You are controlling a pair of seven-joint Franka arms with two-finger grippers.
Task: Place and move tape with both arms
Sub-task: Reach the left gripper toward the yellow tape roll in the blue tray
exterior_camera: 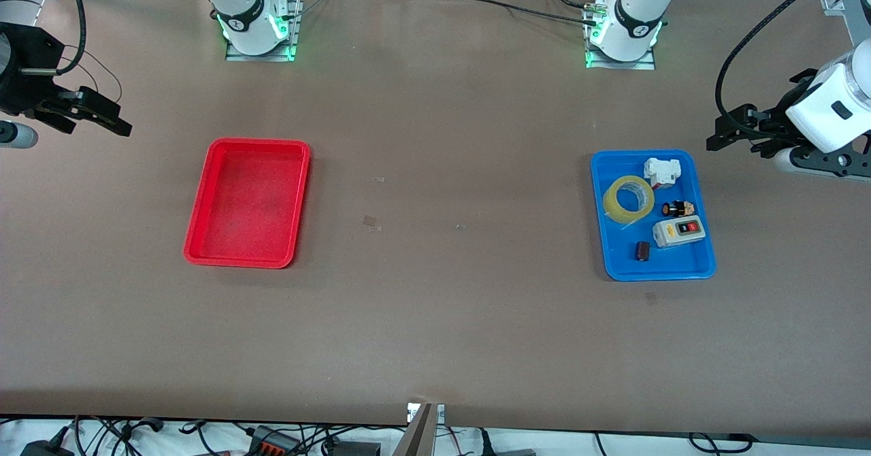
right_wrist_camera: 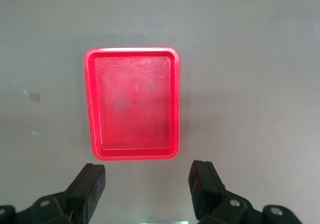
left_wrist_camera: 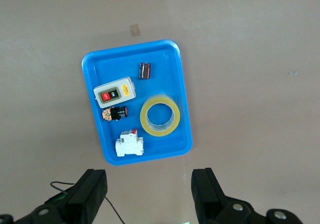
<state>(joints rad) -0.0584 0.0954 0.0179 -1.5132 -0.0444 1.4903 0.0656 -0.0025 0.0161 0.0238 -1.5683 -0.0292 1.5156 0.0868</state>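
Two trays, one tape roll, both arms parked high and wide.

One tape (exterior_camera: 628, 199) lies flat in the blue tray (exterior_camera: 701, 269) at the left arm's end of the table, sharing it with four other items: one white breaker (exterior_camera: 662, 171), one small black-and-orange part (exterior_camera: 678, 208), one grey switch box (exterior_camera: 678, 231), one dark cylinder (exterior_camera: 642, 250). The one red tray (exterior_camera: 204, 255) sits at the right arm's end of the table with nothing in it. Left gripper (left_wrist_camera: 150, 191) hangs above the table just off the blue tray, fingers spread wide, holding nothing. Right gripper (right_wrist_camera: 147, 189) is over the table beside the red tray, likewise wide apart and holding nothing.
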